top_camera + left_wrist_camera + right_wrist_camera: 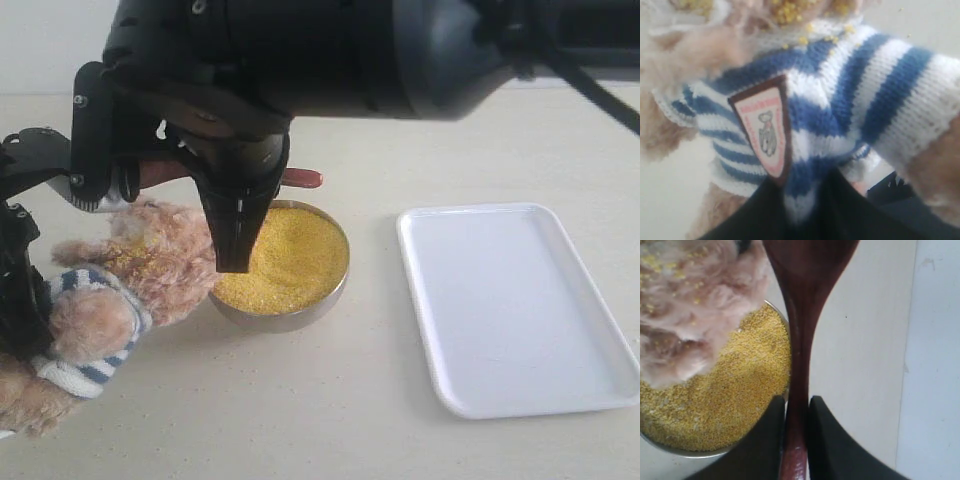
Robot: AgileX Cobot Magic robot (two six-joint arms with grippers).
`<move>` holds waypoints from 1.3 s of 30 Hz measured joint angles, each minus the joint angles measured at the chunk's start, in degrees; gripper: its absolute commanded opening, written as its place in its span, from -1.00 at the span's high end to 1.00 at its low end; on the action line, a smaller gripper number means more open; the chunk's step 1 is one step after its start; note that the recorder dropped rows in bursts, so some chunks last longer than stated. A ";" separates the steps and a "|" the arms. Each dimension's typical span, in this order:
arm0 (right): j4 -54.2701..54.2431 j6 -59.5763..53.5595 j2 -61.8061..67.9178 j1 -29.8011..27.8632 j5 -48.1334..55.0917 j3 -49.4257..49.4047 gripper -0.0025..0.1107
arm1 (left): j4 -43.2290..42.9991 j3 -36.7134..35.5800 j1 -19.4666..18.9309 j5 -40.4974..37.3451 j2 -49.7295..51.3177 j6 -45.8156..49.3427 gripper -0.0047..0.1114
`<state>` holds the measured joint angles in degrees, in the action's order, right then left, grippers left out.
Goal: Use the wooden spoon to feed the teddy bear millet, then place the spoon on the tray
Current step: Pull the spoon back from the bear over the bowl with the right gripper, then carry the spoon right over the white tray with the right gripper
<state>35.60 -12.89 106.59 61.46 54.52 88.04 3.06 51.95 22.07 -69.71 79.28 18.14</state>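
The teddy bear [150,262] leans at the left, with yellow grains stuck in the fur of its face. My left gripper [802,196] is shut on its striped shirt [840,95], just beside the chest badge [765,130]. My right gripper [796,402] is shut on the handle of the wooden spoon [799,340]. In the exterior view the right gripper [235,235] points down over the near-left side of the metal bowl [325,298] of millet [295,260]. The wooden spoon [302,178] lies level above the bowl, its oval end toward the bear's head. The white tray [600,395] lies empty at the right.
The right arm's black body [350,50] spans the top of the exterior view. The left arm [20,290] stands at the left edge behind the bear. The pale tabletop [330,400] stretches bare in front of the bowl and tray.
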 measured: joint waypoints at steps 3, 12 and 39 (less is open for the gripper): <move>-0.51 0.00 0.00 -0.99 0.42 1.15 0.96 | 0.00 0.00 0.00 0.00 0.00 -0.53 0.85; -6.17 0.00 0.00 -4.54 3.67 2.81 0.96 | -2.64 0.00 0.00 0.39 0.00 -4.60 0.85; -18.96 -0.16 0.00 -10.71 10.49 2.94 0.96 | -8.17 0.00 0.00 6.51 -0.54 -18.14 0.85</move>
<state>16.64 -13.05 106.59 50.76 65.02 90.99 -5.11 51.95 22.07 -63.20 78.74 0.00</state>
